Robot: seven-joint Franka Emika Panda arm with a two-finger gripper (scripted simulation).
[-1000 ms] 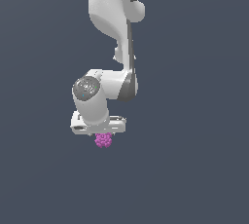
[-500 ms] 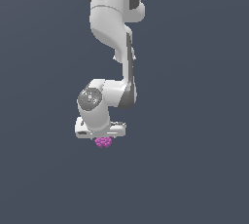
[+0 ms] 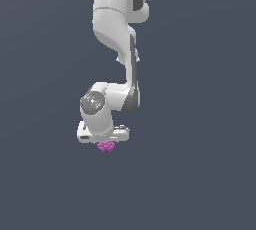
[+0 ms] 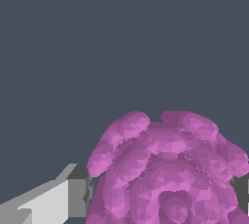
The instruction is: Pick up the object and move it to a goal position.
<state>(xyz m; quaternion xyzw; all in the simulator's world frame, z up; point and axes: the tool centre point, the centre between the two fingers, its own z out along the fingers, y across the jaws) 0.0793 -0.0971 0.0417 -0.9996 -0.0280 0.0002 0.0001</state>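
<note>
The gripper [image 3: 106, 144] points straight down at the end of the white arm [image 3: 117, 29], and the object [image 3: 106, 147], a small magenta-purple bumpy ball, sits directly beneath its body, much narrower than the gripper. In the wrist view the object [image 4: 168, 172] fills the space between a grey-tipped finger [image 4: 73, 189] on one side and a sliver of the other finger at the opposite edge, both against its sides. The gripper is closed on the object; plain dark grey lies all around.
</note>
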